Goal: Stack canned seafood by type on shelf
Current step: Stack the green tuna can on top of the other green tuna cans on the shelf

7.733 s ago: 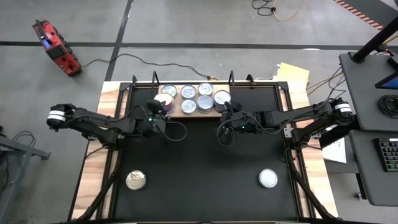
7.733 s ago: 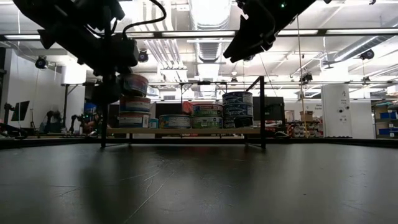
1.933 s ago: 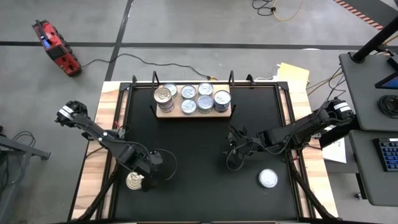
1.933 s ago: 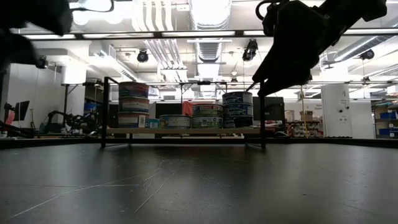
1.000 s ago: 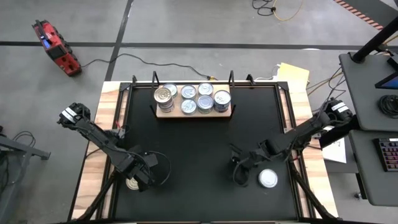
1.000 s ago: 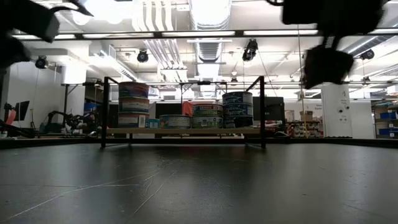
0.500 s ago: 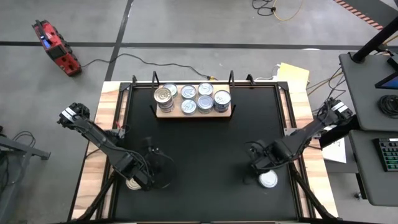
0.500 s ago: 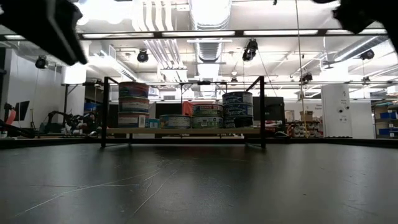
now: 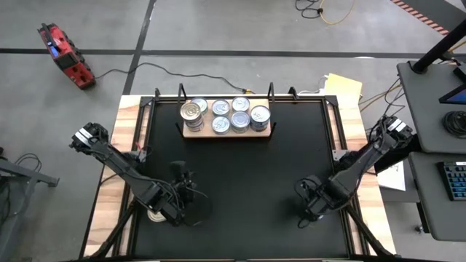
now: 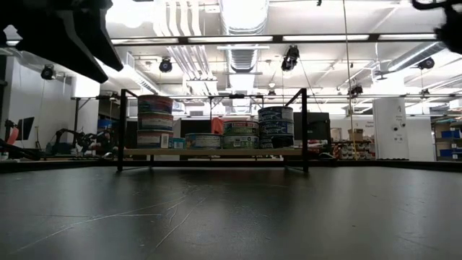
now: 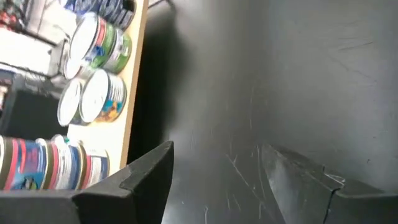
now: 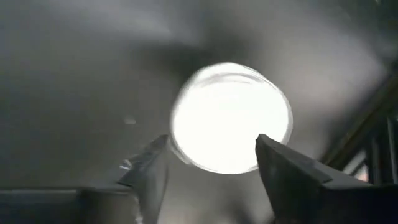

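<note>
The right gripper (image 12: pixel 211 165) hangs over a silver-topped can (image 12: pixel 230 116) near the table's front right edge, fingers spread either side, not gripping. The left gripper (image 11: pixel 214 168), parted and empty, hovers front-left. The shelf (image 9: pixel 226 133) of stacked cans sits by the far edge, with bare black table (image 9: pixel 240 175) between.

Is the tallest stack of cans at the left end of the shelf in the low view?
Yes, the tallest stack stands at the left end of the shelf, higher than the other stacks.

Both arms reach low and forward — the left gripper (image 11: pixel 214 180) and right gripper (image 12: pixel 211 171) each with jaws parted.
</note>
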You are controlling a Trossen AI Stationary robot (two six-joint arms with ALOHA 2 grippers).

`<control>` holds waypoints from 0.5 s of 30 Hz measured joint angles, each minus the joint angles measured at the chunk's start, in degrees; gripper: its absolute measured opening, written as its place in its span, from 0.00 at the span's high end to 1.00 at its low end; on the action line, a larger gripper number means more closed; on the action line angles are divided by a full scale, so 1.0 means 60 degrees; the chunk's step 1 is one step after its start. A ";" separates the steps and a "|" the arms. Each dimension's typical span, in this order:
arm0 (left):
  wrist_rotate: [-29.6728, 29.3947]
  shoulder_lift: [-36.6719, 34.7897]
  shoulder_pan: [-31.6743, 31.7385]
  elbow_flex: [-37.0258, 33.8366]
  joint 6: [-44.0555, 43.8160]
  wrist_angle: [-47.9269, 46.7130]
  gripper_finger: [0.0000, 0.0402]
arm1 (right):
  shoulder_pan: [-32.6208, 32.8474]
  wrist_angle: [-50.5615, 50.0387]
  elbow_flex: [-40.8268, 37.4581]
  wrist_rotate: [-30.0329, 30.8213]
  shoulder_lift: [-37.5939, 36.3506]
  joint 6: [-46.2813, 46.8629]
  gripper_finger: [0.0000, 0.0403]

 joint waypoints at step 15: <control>-0.0987 0.0061 0.0440 -0.0153 0.1393 0.0031 0.43 | 0.0853 0.0345 -0.0739 0.0380 0.0313 0.1211 0.96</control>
